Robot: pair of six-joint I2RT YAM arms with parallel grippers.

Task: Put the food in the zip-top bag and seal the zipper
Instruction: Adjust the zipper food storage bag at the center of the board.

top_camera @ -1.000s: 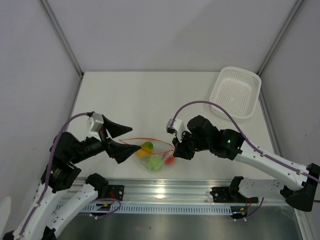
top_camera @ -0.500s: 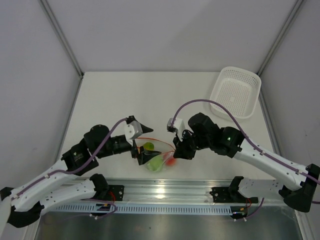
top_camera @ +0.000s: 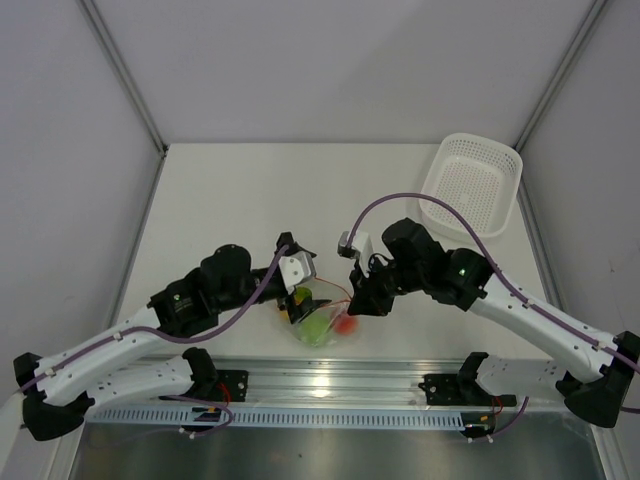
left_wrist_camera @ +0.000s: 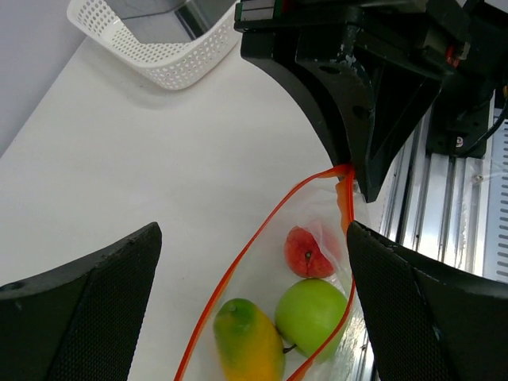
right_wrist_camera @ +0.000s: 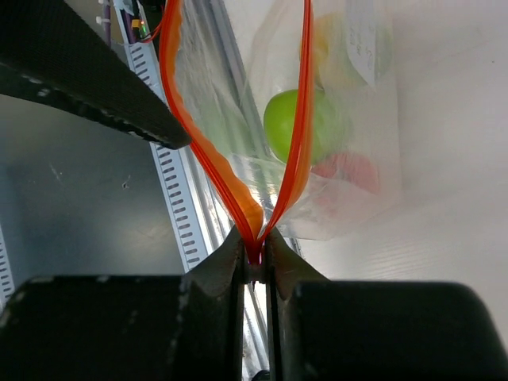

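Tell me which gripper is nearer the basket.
Right. The right gripper, shut on the zipper end, is nearer the basket, at its front left. The left gripper sits farther left, open over the bag.

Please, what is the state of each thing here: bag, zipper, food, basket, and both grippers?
Bag: mouth open.
Zipper: unsealed, its two strips apart.
Food: all three pieces inside the bag.
Basket: upright, empty.
Left gripper: open, over the bag's mouth.
Right gripper: shut on the zipper's end.
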